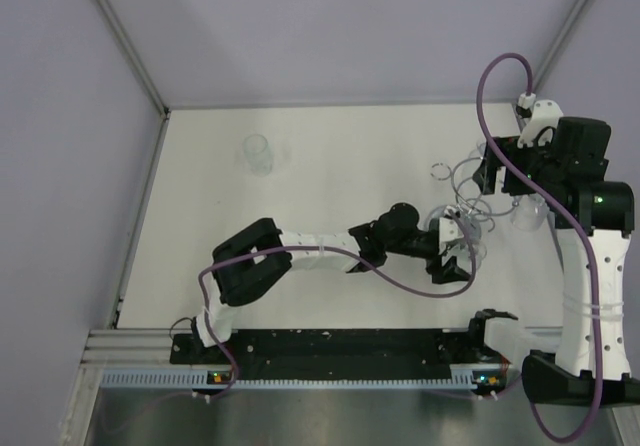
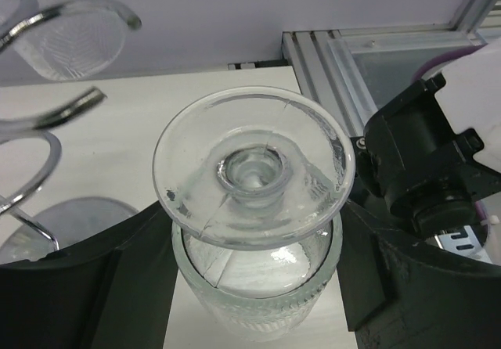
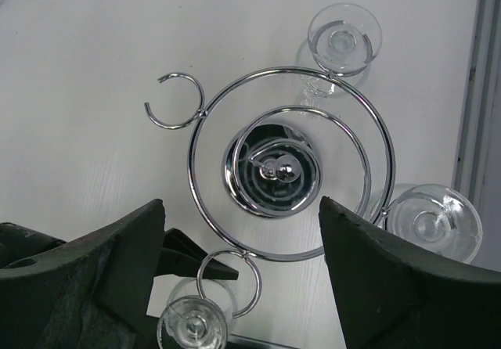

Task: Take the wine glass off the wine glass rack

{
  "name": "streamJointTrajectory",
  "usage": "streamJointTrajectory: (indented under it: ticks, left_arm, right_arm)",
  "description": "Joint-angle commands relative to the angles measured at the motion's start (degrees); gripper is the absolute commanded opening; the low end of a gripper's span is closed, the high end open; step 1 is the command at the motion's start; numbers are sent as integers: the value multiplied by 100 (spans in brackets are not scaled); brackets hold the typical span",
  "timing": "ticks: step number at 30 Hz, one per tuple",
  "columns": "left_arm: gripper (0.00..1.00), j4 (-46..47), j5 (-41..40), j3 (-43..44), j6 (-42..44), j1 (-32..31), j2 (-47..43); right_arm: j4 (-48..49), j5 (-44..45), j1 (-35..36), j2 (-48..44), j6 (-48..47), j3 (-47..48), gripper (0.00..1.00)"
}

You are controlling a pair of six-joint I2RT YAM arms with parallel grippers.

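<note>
Fingers (image 2: 86, 286) of the left gripper (image 2: 254, 232) stand one at each side of the ribbed bowl of the wine glass (image 2: 250, 161). They are closed to about the bowl's width and appear to press on it. The glass hangs upside down, foot toward the camera, just beside the curved arms of the wine glass rack (image 3: 270, 169). No wire crosses its foot in the left wrist view, so it appears free of its ring (image 3: 227, 282), though this is not certain. Right gripper (image 3: 241, 208): fingers (image 3: 383, 278) spread wide above the rack's centre, holding nothing. Other hanging glasses (image 3: 430, 224) occupy the rack; a lone glass (image 1: 258, 154) stands well apart on the worktop (image 1: 340, 166). Step in hand, as judged: withdrawal. Good practice is to draw the glass level and straight outward, away from the stem, with a firm but gentle grip, lowering it only once the foot is past the wire.
</note>
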Motion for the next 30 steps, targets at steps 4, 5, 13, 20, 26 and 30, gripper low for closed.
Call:
streamJointTrajectory:
  ticks: [4, 5, 13, 20, 26, 30]
  left_arm:
    - [0, 141, 262, -416, -45, 55, -953]
    - [0, -16, 288, -556, -18, 99, -1085]
    - [0, -1492, 421, -2383, 1062, 863, -2780]
    - [0, -3756, 52, -2878, 1133, 2137, -4328]
    - [0, -5719, 1104, -2246, 966, 3262, -4593]
    - [0, -6389, 1316, -1649, 625, 3641, -4278]
  right_arm:
    - [240, -284, -30, 72, -109, 229, 78]
    - [249, -381, -30, 81, -170, 255, 78]
    - [713, -347, 583, 248, -1540, 406, 73]
    - [1926, 241, 1998, 265, -2595, -288, 71]
    - [3067, 6, 2922, 336, -3343, -1104, 69]
    - [4184, 145, 3353, 353, -3274, -1835, 68]
